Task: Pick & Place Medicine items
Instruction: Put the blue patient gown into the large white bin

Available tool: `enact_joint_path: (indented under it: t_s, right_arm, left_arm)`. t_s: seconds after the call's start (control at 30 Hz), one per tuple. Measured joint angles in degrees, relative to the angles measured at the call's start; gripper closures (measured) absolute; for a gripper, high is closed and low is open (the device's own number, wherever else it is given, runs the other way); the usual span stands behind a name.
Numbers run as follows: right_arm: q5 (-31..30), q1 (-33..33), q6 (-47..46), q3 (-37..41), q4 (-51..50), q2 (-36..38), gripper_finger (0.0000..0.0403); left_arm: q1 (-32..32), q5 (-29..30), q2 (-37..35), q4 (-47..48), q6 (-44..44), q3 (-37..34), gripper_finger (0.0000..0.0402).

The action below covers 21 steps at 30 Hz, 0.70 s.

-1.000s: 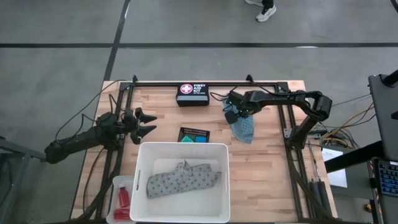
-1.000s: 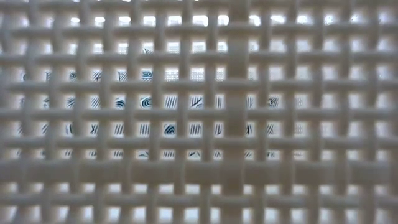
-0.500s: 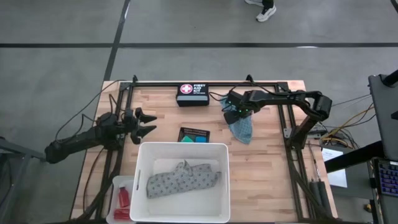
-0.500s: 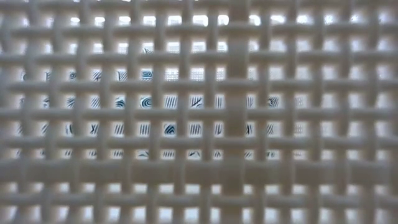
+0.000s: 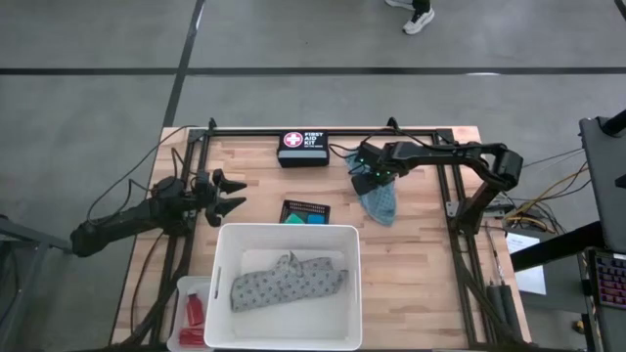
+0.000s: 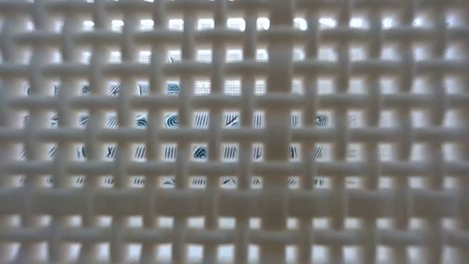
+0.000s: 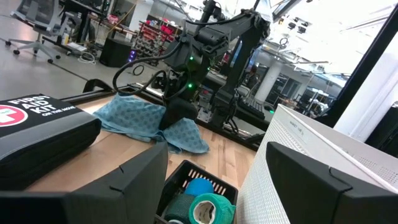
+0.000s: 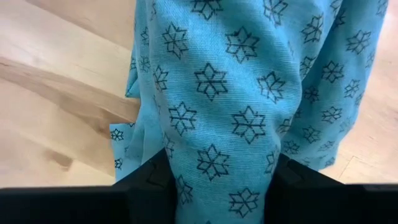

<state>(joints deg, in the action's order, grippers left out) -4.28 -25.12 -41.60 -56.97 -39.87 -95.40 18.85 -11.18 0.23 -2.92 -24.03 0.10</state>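
Note:
A teal cloth [image 5: 382, 202] with a star print lies on the wooden table right of centre. My right gripper [image 5: 368, 180] points down on its far end, shut on the teal cloth. My left gripper [image 5: 231, 194] hovers open at the table's left, pointing level, touching nothing. A grey patterned cloth [image 5: 288, 284] lies crumpled in the big white tub [image 5: 223, 293]. Blue and green bandage rolls sit in the black mesh tray [image 5: 305, 211]. Red bottles [image 5: 193, 315] lie in a small clear box at the near left. My right gripper pinches a bunched-up fold of the teal cloth [image 8: 214, 158] between its two fingers [image 8: 152, 180], near the cloth's far end. The fingers come from above, pointing steeply down. The rest of the cloth [image 7: 134, 115] lies slack on the table.
A black first aid kit [image 5: 303, 147] lies at the table's far edge. The white tub's mesh wall [image 6: 234, 132] fills the low view. Bare wood shows right of the tub and near the left arm. A metal frame [image 5: 323, 129] runs along the table's edges.
My right gripper has shut on the far end of the teal cloth, gathering it between the fingers, while staying in place. The cloth's far end has drawn in a little; the rest stays flat on the table.

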Motion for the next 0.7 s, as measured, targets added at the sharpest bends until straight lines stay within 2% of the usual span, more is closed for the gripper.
enact_joint_path:
  t_s: [0.13, 0.27, 0.43, 0.7]
  right_arm:
    - [-0.8, 0.0, 0.3, 0.0, 0.2, 3.0, 0.0282]
    - [-6.8, 0.1, 0.0, 0.0, 0.2, 8.3, 0.0294]
    - [-13.1, 1.3, 0.2, 0.1, 0.3, 16.5, 0.0289]
    - [-13.7, 1.8, -1.3, 3.3, 0.2, 26.6, 0.0289]
  left_arm:
    - [0.0, 0.0, 0.0, 0.0, 0.0, 0.0, 0.0126]
    - [0.0, 0.0, 0.0, 0.0, 0.0, 0.0, 0.0126]
    - [0.0, 0.0, 0.0, 0.0, 0.0, 0.0, 0.0126]
    - [0.0, 0.0, 0.0, 0.0, 0.0, 0.0, 0.0126]
